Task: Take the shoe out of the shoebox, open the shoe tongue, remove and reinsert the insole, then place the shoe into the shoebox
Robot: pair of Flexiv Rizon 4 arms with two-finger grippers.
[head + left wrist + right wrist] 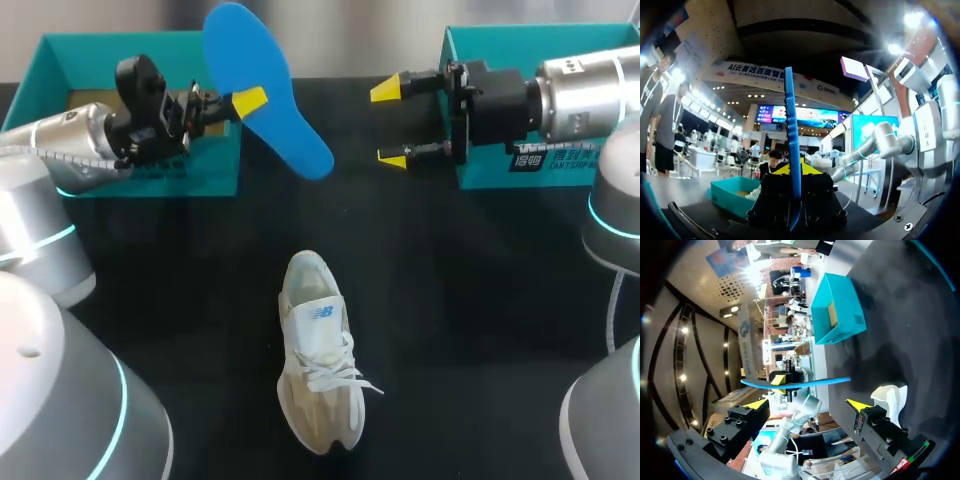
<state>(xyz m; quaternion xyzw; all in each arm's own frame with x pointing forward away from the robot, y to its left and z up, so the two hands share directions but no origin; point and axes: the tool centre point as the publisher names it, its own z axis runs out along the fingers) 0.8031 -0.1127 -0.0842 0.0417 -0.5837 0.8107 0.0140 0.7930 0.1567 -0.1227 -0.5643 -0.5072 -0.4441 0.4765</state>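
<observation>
A blue insole hangs in the air above the table's back left, with my left gripper shut on its edge. In the left wrist view the insole stands edge-on between the yellow tips of that gripper. The pale sneaker lies on the black table, laces up, toe toward the front edge. My right gripper is open and empty at the back right, facing the insole. From the right wrist, the insole lies ahead of the open gripper, and the sneaker is beside one finger.
One teal box half stands at the back left behind my left arm, seen also as the teal box and the teal box. A second teal box stands at the back right under my right arm.
</observation>
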